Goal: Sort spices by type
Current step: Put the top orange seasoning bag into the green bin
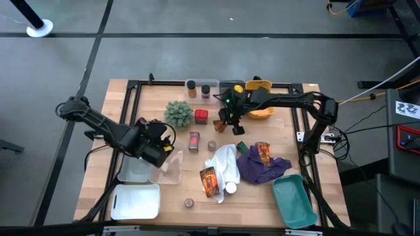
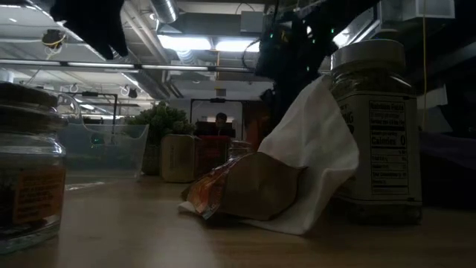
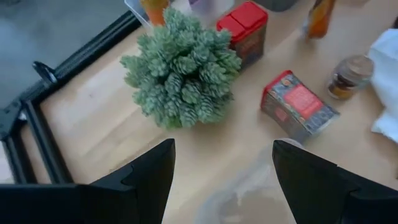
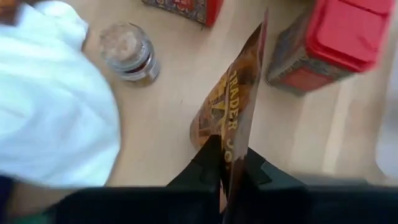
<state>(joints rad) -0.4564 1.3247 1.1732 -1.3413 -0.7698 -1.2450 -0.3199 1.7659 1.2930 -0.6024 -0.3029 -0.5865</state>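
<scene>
Foil packet (image 4: 231, 109) in right claw (image 4: 231, 163)

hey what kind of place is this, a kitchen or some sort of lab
Most likely a robotics lab or workshop, not a kitchen: a wooden table in a black metal frame on a grey concrete floor, exposed ceiling ducts with strip lights, and cables running to nearby equipment.

In the right wrist view, the packet's (image 4: 231, 118) print read only "TRADER JO" before the end effector (image 4: 225, 163) covered it. A red tin (image 4: 329, 40) was cut off at the edge. The low view's front jar (image 2: 28, 167) was cropped and blurred.
</scene>
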